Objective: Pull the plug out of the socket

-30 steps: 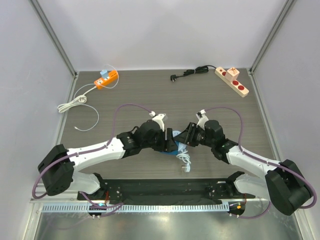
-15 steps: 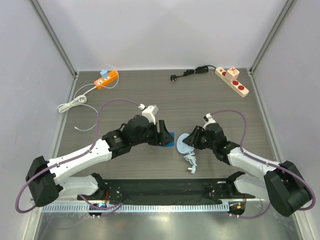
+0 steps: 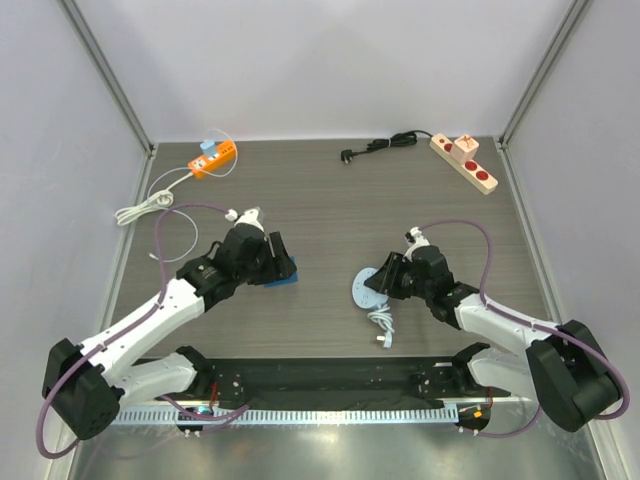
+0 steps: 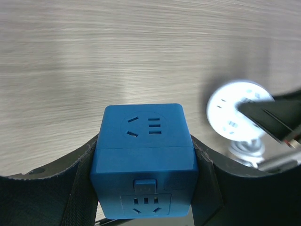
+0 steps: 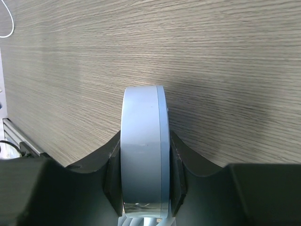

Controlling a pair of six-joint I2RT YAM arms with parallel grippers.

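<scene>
The left arm (image 3: 185, 297) reaches across the near left part of the worktop (image 3: 330, 200). Its jaws are closed on the two sides of a blue cube socket (image 4: 143, 141), and the dark fingers (image 4: 77, 174) press flat against the cube. The cube's top face shows one set of pin holes. The face turned toward the wrist camera shows another set, with a small button above it. No plug sits in either face.

The right arm (image 3: 490, 320) reaches in from the near right. Its jaws are clamped on a white round plug (image 3: 366, 291), which the right wrist camera sees edge-on, with a finger against each flat face. A thin white cord (image 3: 380, 325) trails from the plug toward the near edge and lies loosely kinked on the worktop. The plug is well apart from the socket, to its right, with bare worktop between them. In the left wrist view the plug's flat face is turned toward the socket.

At the far left lies an orange power strip (image 3: 215, 157), with a coiled white cable (image 3: 150, 208) nearer than it. At the far right lies a beige power strip (image 3: 463, 162) with red round sockets. Its black cable (image 3: 385, 146) runs left along the far edge.
</scene>
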